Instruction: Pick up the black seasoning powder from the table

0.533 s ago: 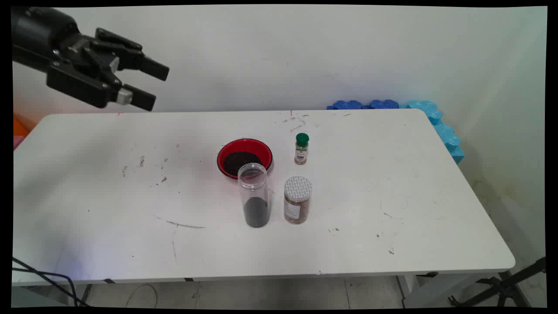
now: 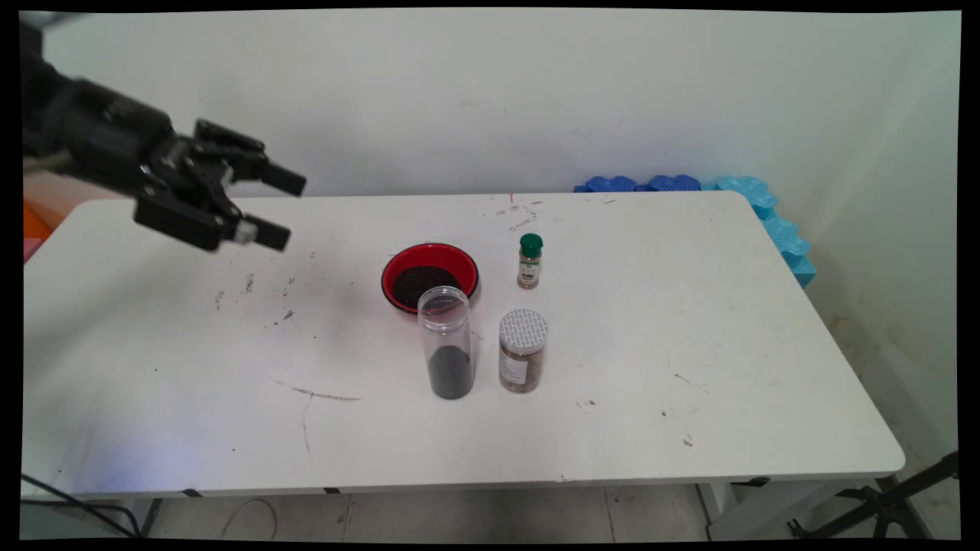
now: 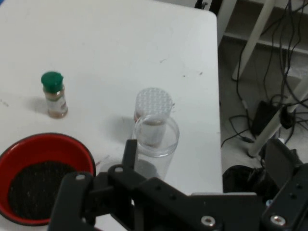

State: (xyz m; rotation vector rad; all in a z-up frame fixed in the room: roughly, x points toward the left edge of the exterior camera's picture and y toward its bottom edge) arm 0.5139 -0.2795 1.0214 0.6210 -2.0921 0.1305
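Note:
My black gripper (image 2: 288, 211) hangs open and empty above the table's far left, its fingers pointing right toward a group of containers in the middle. Nearest to it is a red bowl (image 2: 429, 275) (image 3: 43, 144) holding dark grains. In front of the bowl stands a tall clear jar (image 2: 446, 343) (image 3: 155, 137) without a lid, dark grains in its bottom. A jar with a white lid (image 2: 522, 350) (image 3: 153, 102) and brown contents stands to its right. A small spice bottle with a green cap (image 2: 529, 261) (image 3: 54, 94) stands behind that.
The white table (image 2: 689, 321) carries scuff marks on its left half. Blue foam pieces (image 2: 758, 207) lie against the wall at the far right corner. An orange object (image 2: 32, 222) shows at the left edge. Cables and stand legs are on the floor beyond the table's edge (image 3: 219, 96).
The gripper has come down and a little to the right, closer to the table's far left. It is still open. The containers have not moved.

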